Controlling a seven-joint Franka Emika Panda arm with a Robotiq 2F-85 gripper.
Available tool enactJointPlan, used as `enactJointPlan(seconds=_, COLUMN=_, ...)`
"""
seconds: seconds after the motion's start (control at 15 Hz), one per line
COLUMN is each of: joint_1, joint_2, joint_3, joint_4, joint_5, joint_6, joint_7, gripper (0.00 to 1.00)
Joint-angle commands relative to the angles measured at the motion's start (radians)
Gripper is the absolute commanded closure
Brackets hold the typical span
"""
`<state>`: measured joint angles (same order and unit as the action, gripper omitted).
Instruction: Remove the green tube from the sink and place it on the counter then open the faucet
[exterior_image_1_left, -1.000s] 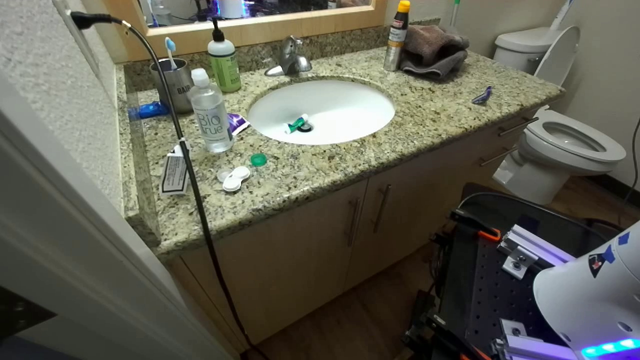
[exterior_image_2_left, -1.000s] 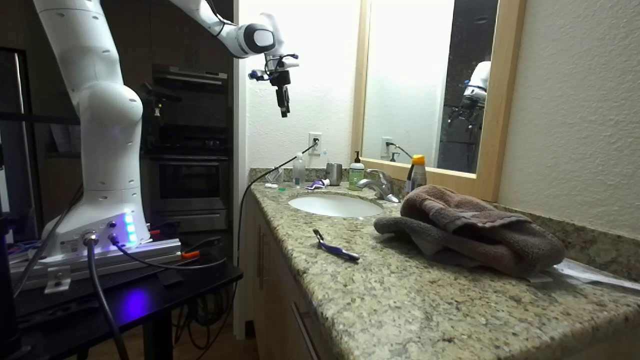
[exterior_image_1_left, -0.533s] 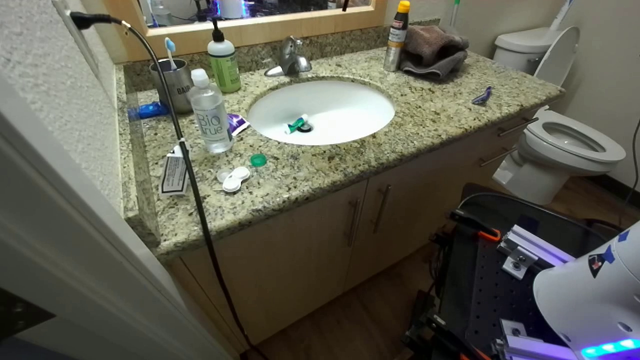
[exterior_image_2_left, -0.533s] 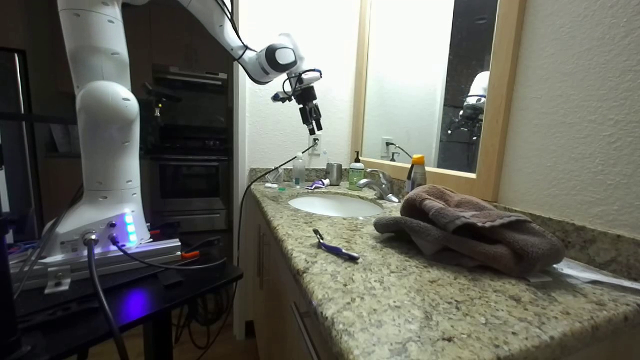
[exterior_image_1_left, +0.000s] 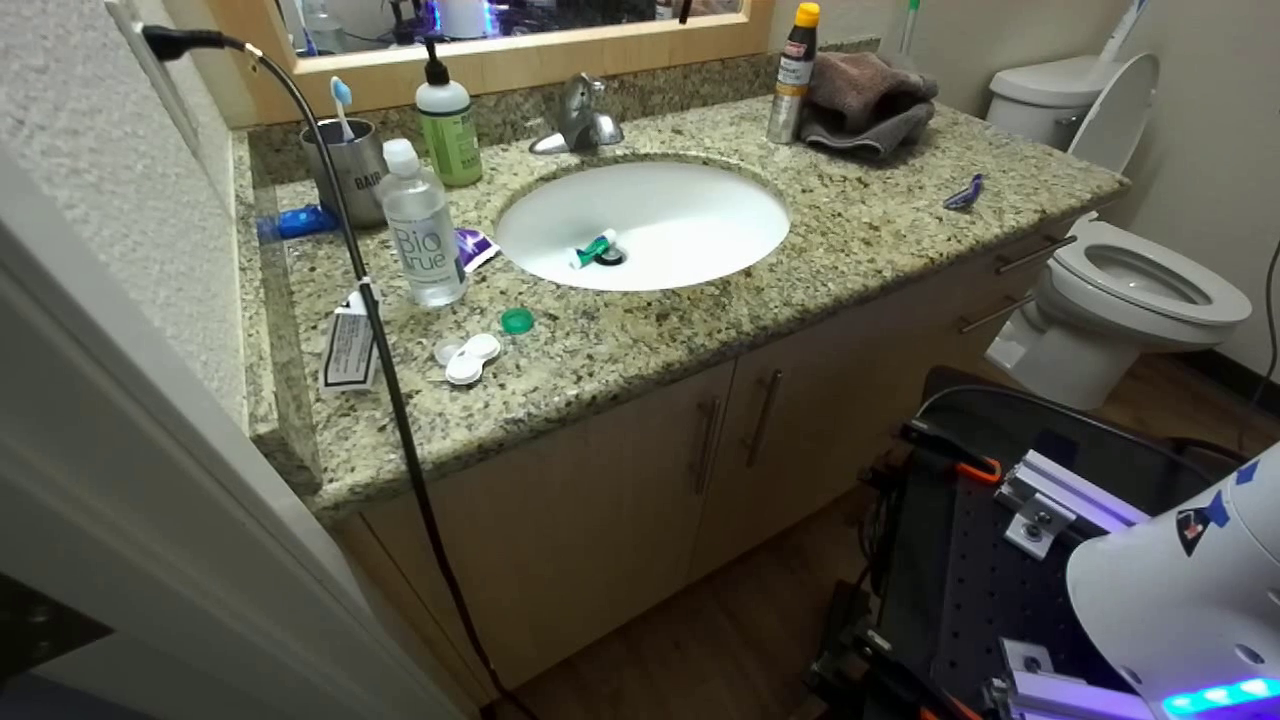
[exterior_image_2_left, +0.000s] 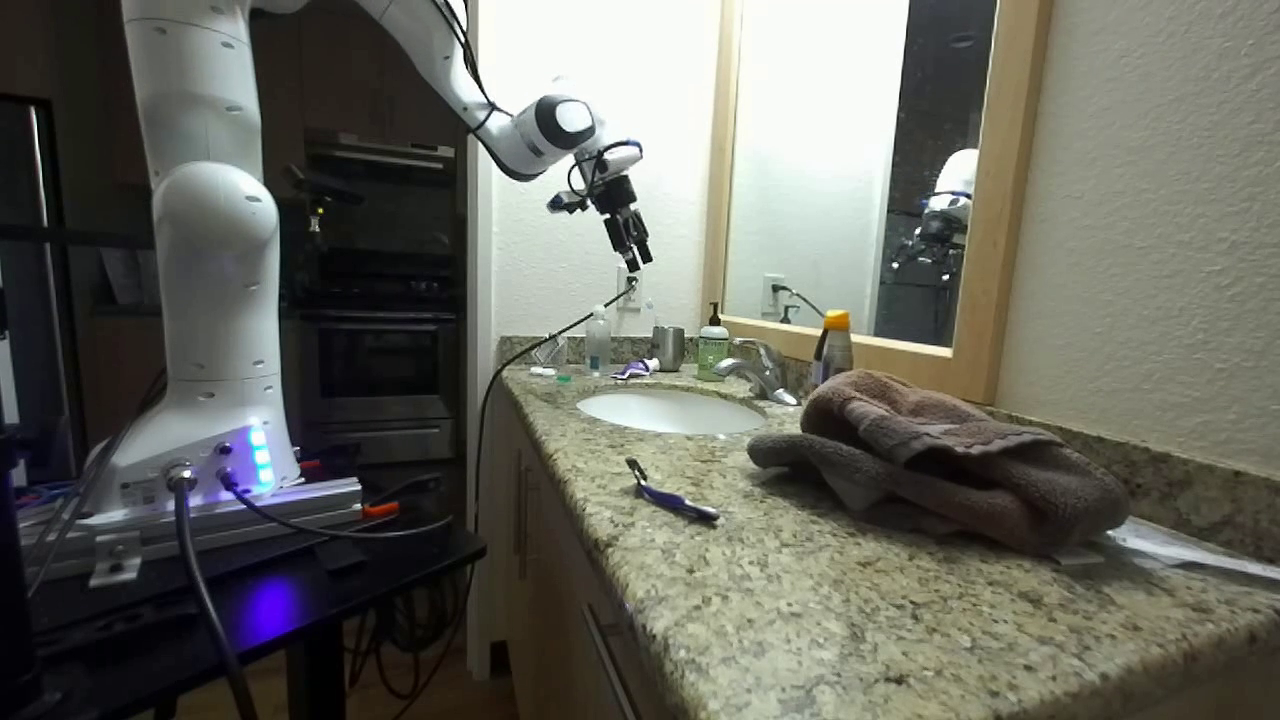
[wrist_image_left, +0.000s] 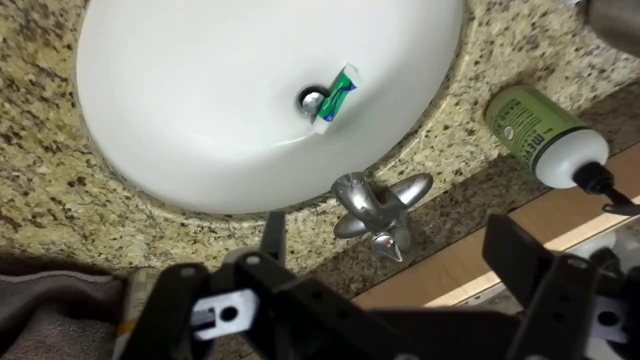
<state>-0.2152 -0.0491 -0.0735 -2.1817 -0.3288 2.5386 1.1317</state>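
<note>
The green tube (exterior_image_1_left: 594, 249), with white ends, lies in the white sink (exterior_image_1_left: 690, 215) against the drain. It also shows in the wrist view (wrist_image_left: 336, 100), but the sink's rim hides it in an exterior view where only part of the sink (exterior_image_2_left: 670, 411) shows. The silver faucet (exterior_image_1_left: 583, 115) stands behind the sink, and its handle is seen from above in the wrist view (wrist_image_left: 387, 245). My gripper (exterior_image_2_left: 639, 266) hangs high above the sink area, tilted. In the wrist view my gripper (wrist_image_left: 387, 220) is open and empty, its fingers wide apart with the faucet far below between them.
On the granite counter (exterior_image_1_left: 640, 340) stand a soap bottle (exterior_image_1_left: 450, 135), a clear bottle (exterior_image_1_left: 422, 235), a metal cup (exterior_image_1_left: 352, 180) and a yellow-capped can (exterior_image_1_left: 792, 85). A towel (exterior_image_2_left: 940, 460) and a razor (exterior_image_2_left: 672, 500) lie there too. A black cable (exterior_image_1_left: 385, 350) crosses the counter's end.
In an exterior view, my arm has moved down and toward the mirror, and my gripper has tilted. The last half second shows only a slight shift. The tube has not moved.
</note>
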Motion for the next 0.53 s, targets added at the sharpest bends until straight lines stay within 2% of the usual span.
enactJointPlan(seconds=0.0, joint_1=-0.002, joint_2=0.118, joint_3=-0.038, joint_4=-0.002, joint_5=-0.280, joint_6=0.105, joint_7=0.259, gripper=0.00)
enactJointPlan(seconds=0.2, joint_1=0.044, joint_2=0.194, joint_3=-0.089, joint_4=0.015, joint_5=-0.452, joint_6=0.064, joint_7=0.438, gripper=0.00)
enactJointPlan(seconds=0.47, joint_1=0.088, joint_2=0.279, joint_3=-0.111, joint_4=0.029, joint_5=-0.471, joint_6=0.026, joint_7=0.472, gripper=0.00)
